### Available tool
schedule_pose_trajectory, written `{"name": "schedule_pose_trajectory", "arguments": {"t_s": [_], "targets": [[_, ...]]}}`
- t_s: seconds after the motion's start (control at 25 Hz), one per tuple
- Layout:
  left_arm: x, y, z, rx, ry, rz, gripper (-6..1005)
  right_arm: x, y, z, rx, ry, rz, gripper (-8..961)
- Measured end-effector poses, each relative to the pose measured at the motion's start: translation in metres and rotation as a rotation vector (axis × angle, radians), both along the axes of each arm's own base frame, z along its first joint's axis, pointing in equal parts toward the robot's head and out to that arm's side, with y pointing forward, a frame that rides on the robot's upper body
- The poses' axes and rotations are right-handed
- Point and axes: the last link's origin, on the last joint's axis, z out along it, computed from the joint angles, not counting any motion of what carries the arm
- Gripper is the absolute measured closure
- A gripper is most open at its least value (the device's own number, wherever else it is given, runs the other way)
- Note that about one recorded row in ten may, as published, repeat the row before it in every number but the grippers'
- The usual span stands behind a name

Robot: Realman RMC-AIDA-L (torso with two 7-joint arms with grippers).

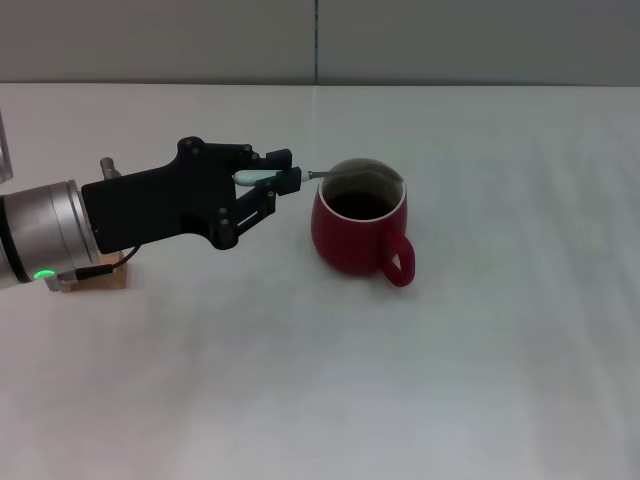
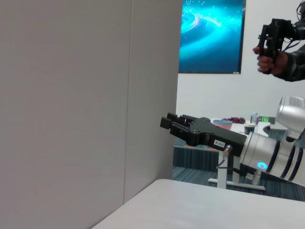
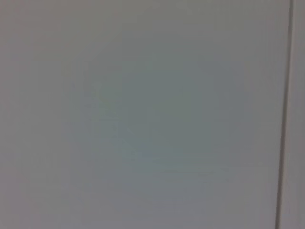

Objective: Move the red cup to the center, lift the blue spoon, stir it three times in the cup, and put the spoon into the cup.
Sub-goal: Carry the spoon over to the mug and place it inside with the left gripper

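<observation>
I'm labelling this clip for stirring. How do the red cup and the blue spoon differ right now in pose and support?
The red cup stands upright on the table; the blue spoon is held off it, roughly level, in the left gripper. The cup is wide and dark red; the spoon is slim, with a pale blue handle. The cup stands free; the spoon is clamped, its metal end reaching the cup's rim.

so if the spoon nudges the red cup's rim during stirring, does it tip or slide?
Probably neither. The red cup looks squat, rounded and thick-walled, so likely heavy for its size and stable. It might slide slightly on the smooth white table. The blue spoon, pinched in the left gripper, looks slim and light.
</observation>
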Motion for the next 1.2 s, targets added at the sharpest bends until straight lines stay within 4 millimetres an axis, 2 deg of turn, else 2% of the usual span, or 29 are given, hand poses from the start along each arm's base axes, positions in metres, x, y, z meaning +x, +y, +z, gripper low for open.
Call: {"name": "schedule_pose_trajectory", "arguments": {"t_s": [0.48,1.2], "targets": [[0.006,0.01,-0.003,0.029,0.087,-0.02,829,0.001,-0.001,0.0,-0.004,0.002,-0.001,618],[0.009,0.019,0.006,0.046,0.212,-0.054,828,0.0,0.0,-0.001,-0.006,0.002,0.004,618]]}}
